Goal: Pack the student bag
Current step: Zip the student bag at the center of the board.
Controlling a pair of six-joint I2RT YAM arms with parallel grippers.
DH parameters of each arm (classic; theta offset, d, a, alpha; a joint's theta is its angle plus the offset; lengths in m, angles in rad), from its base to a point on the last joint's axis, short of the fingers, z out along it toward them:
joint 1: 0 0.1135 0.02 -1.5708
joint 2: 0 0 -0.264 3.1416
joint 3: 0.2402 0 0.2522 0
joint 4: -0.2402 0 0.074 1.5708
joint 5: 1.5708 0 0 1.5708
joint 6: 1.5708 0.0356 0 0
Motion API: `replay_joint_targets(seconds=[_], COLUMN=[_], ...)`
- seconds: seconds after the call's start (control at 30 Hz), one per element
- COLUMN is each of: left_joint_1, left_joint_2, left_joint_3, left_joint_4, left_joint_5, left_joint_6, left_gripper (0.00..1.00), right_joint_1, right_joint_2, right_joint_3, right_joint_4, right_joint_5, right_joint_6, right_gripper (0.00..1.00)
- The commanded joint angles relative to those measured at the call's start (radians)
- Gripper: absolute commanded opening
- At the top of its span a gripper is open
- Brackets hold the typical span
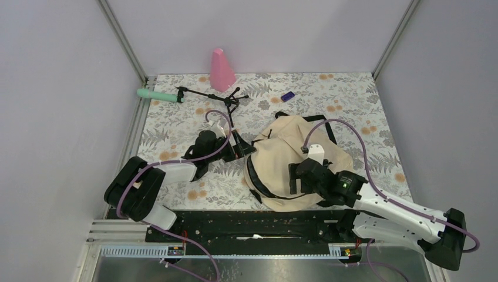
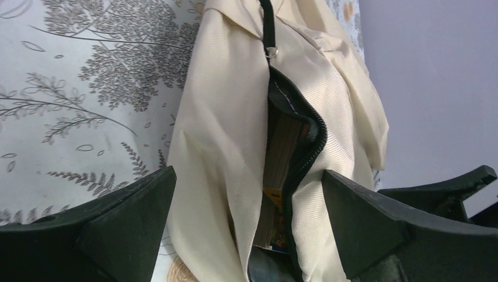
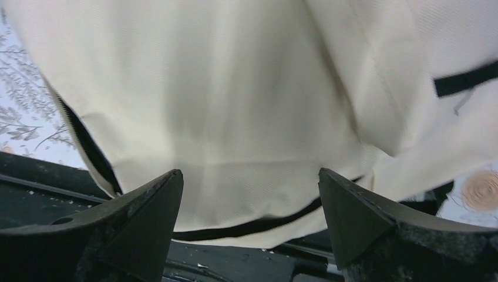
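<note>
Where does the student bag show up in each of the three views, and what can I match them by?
Top external: the bag lies right of centre, toward the near edge.
Left wrist: the bag runs down the middle, its opening gaping.
Right wrist: the bag fills most of the picture.
Shared landmark: the bag's black zip, seen in all three.

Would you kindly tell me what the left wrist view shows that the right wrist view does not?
Left wrist only: the student bag with its zipper gaping over what looks like a book. Right wrist only: the black base plate below the bag's edge. Both: cream bag fabric between the spread fingers of the left hand or right hand, plus floral tablecloth.
</note>
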Motion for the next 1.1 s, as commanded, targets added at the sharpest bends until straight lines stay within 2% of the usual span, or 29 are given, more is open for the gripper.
replay_joint_targets(seconds=[0.0,0.13,0.23,0.3,0.33,0.47,0.57,0.73,0.93,1.07], left_joint_1=[-0.007,-0.022,-0.028,-0.029,-0.028,-0.040,-0.046,-0.058,-0.072,-0.078], left_joint_2=[0.024,0.005,-0.039,-0.053,-0.055,-0.053,-0.055,-0.064,-0.069,-0.070], left_joint_3=[0.005,-0.028,-0.047,-0.041,-0.036,-0.029,-0.044,-0.079,-0.082,-0.087], left_joint_4=[0.205,0.279,0.298,0.289,0.283,0.283,0.289,0.315,0.325,0.342], left_joint_5=[0.095,0.108,0.088,0.095,0.102,0.124,0.125,0.109,0.108,0.107], left_joint_6=[-0.042,-0.038,-0.015,-0.005,-0.006,-0.014,-0.029,-0.043,-0.051,-0.066], left_gripper=[0.99,0.94,0.94,0.92,0.89,0.68,0.56,0.49,0.39,0.28], right_joint_1=[-0.019,-0.028,-0.028,-0.027,-0.027,0.002,0.067,0.221,0.235,0.234], right_joint_2=[-0.062,-0.129,-0.158,-0.160,-0.156,-0.110,-0.024,0.155,0.332,0.425], right_joint_3=[0.016,-0.006,-0.025,-0.011,-0.001,0.045,0.080,0.153,0.249,0.289], right_joint_4=[-0.130,-0.100,0.017,0.058,0.075,0.127,0.151,0.189,0.207,0.202], right_joint_5=[0.101,0.081,-0.057,-0.114,-0.143,-0.264,-0.302,-0.227,-0.217,-0.214], right_joint_6=[0.089,0.118,-0.032,-0.100,-0.139,-0.254,-0.282,-0.293,-0.335,-0.354], right_gripper=[0.94,0.92,0.80,0.76,0.74,0.70,0.68,0.63,0.56,0.53])
